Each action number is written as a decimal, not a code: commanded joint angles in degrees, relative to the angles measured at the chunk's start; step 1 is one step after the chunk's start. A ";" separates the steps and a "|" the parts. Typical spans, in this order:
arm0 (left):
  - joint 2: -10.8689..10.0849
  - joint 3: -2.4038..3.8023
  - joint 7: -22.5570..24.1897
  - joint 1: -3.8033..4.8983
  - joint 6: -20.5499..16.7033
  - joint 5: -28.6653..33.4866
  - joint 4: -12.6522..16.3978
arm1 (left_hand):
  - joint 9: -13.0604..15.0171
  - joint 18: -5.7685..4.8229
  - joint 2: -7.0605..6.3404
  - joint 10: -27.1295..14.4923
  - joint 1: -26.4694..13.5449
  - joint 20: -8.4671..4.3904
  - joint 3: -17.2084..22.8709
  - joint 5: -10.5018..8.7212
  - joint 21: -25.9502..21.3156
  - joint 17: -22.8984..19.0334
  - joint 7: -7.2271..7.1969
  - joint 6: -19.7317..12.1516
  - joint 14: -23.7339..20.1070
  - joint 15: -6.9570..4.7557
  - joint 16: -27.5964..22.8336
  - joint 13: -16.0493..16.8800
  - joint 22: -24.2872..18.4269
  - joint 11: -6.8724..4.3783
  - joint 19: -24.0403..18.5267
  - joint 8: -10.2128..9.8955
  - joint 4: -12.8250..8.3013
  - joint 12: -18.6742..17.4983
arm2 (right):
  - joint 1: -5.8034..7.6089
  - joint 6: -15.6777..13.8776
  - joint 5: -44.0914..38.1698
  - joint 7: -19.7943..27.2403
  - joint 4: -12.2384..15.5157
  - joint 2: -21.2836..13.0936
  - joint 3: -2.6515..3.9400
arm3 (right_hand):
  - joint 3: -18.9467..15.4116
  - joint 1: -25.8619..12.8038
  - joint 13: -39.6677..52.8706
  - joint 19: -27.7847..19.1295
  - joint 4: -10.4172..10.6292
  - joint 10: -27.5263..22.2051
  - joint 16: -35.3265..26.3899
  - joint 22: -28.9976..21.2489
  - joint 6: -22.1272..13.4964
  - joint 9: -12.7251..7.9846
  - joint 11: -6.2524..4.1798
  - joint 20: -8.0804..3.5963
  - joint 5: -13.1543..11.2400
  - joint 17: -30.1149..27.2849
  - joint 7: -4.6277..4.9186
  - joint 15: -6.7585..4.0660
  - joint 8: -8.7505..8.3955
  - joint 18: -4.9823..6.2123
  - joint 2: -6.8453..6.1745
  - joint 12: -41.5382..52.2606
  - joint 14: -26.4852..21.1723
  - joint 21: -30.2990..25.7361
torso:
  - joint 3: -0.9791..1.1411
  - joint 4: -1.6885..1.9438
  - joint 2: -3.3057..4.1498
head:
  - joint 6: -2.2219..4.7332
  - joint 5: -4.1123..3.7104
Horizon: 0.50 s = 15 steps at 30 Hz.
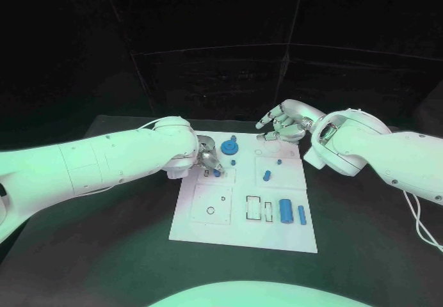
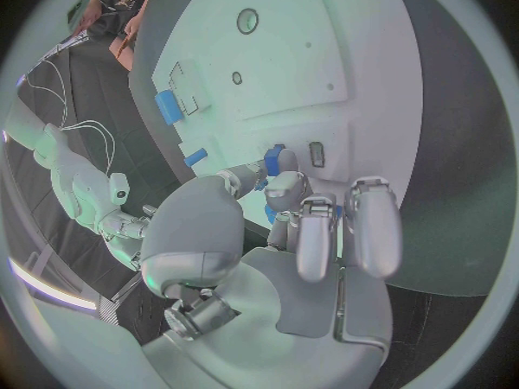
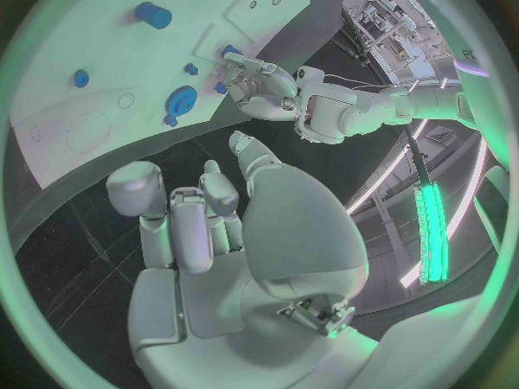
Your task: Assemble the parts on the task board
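The white task board (image 1: 208,217) lies in the middle of the black table. My left hand (image 1: 207,159) is over its far-left part and pinches a small blue part (image 1: 217,171) just above the board; the left wrist view shows that blue part (image 2: 275,158) between my fingertips. A blue gear (image 1: 230,148) stands on the board beside this hand. My right hand (image 1: 286,124) hovers over the far right corner with fingers apart and nothing in them. In the right wrist view the gear (image 3: 181,100) and my left hand (image 3: 263,85) lie beyond my right hand (image 3: 195,220).
Two blue cylinders (image 1: 286,208) (image 1: 302,215) lie near the board's right front. A short blue piece (image 1: 267,174) and a small blue peg (image 1: 233,162) sit mid-board. Rectangular slots (image 1: 253,208) and a round hole (image 1: 210,210) mark the front half. Black table surrounds the board.
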 commanded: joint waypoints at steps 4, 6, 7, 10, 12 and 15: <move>0.60 -0.11 -2.13 -0.11 3.25 0.35 -0.53 | 0.17 -0.90 0.04 0.29 -1.99 -0.35 1.10 -0.33 -0.39 15.09 -0.80 1.37 6.16 -0.37 0.18 -0.33 -0.29 -0.04 0.87 -0.66 -4.26 -0.07 | 0.12 0.26 0.11 0.20 0.04 0.02 0.05 | 0.31 0.64 -0.07 -0.19 0.11 -0.25 -0.21 -0.08 -0.23 -0.09 -0.02 -0.18 0.18 0.22 0.07 -0.38 0.33 0.91 -0.14 -0.05 2.98 -0.26 | 0.01 -0.05 0.04 | -0.13 -0.04; 0.70 -0.11 -2.38 -0.11 3.31 0.35 -0.64 | 0.20 -0.90 0.03 0.27 -2.62 -0.35 -1.15 -0.37 -0.40 15.09 -0.85 1.59 6.16 -0.38 0.18 -0.36 -0.25 -0.07 0.86 -0.92 -3.75 -0.09 | 0.12 0.23 0.11 0.23 0.07 0.01 0.05 | 0.32 0.64 -0.10 -0.20 0.11 -0.28 -0.22 -0.10 -0.23 -0.09 -0.02 -0.18 0.22 0.21 0.08 -0.38 0.33 0.92 -0.14 -0.08 2.98 -0.27 | 0.03 -0.06 0.01 | -0.19 -0.05; 0.76 -0.11 -2.55 -0.11 3.30 0.35 -0.71 | 0.21 -0.90 0.03 0.24 -2.77 -0.36 -2.11 -0.38 -0.43 15.09 -0.86 1.66 6.16 -0.40 0.18 -0.40 -0.26 -0.07 0.85 -1.06 -3.60 -0.13 | 0.12 0.20 0.10 0.25 0.09 0.00 0.05 | 0.33 0.64 -0.13 -0.21 0.12 -0.30 -0.22 -0.11 -0.24 -0.09 -0.02 -0.18 0.26 0.20 0.08 -0.38 0.33 0.92 -0.14 -0.10 2.98 -0.28 | 0.03 -0.06 0.01 | -0.19 -0.08; 0.91 -0.11 -2.90 -0.11 3.15 0.35 -0.91 | 0.22 -0.90 0.18 0.21 -2.87 -0.40 -3.86 -0.39 -0.40 15.09 -0.86 1.79 6.16 -0.40 0.18 -0.41 -0.17 -0.07 0.87 -1.35 -3.35 -0.14 | 0.12 0.15 0.08 0.29 0.14 -0.02 0.05 | 0.32 0.62 -0.13 -0.21 0.14 -0.30 -0.20 -0.12 -0.25 -0.09 -0.01 -0.18 0.29 0.24 0.08 -0.38 0.32 0.92 -0.16 -0.10 2.99 -0.29 | 0.03 -0.03 0.00 | -0.22 -0.16; 0.99 -0.11 -3.04 -0.11 3.08 0.35 -1.00 | 0.23 -0.91 0.31 0.22 -2.89 -0.41 -4.51 -0.38 -0.37 15.09 -0.87 1.86 6.16 -0.41 0.18 -0.37 -0.10 -0.07 0.88 -1.46 -3.22 -0.12 | 0.12 0.14 0.07 0.31 0.16 -0.02 0.05 | 0.32 0.62 -0.13 -0.21 0.14 -0.30 -0.20 -0.12 -0.25 -0.09 -0.01 -0.18 0.29 0.24 0.08 -0.38 0.32 0.92 -0.16 -0.10 2.99 -0.29 | 0.03 -0.03 0.00 | -0.23 -0.14; 1.05 -0.11 -3.15 -0.10 2.99 0.35 -1.04 | 0.23 -0.92 0.39 0.24 -2.87 -0.42 -4.85 -0.38 -0.34 15.09 -0.88 1.92 6.16 -0.41 0.18 -0.34 -0.03 -0.08 0.90 -1.52 -3.17 -0.09 | 0.12 0.14 0.06 0.30 0.19 -0.07 0.05 | 0.32 0.62 -0.13 -0.21 0.14 -0.30 -0.20 -0.12 -0.25 -0.09 -0.01 -0.18 0.29 0.24 0.08 -0.38 0.32 0.92 -0.16 -0.10 2.99 -0.29 | 0.03 0.00 0.00 | -0.30 -0.20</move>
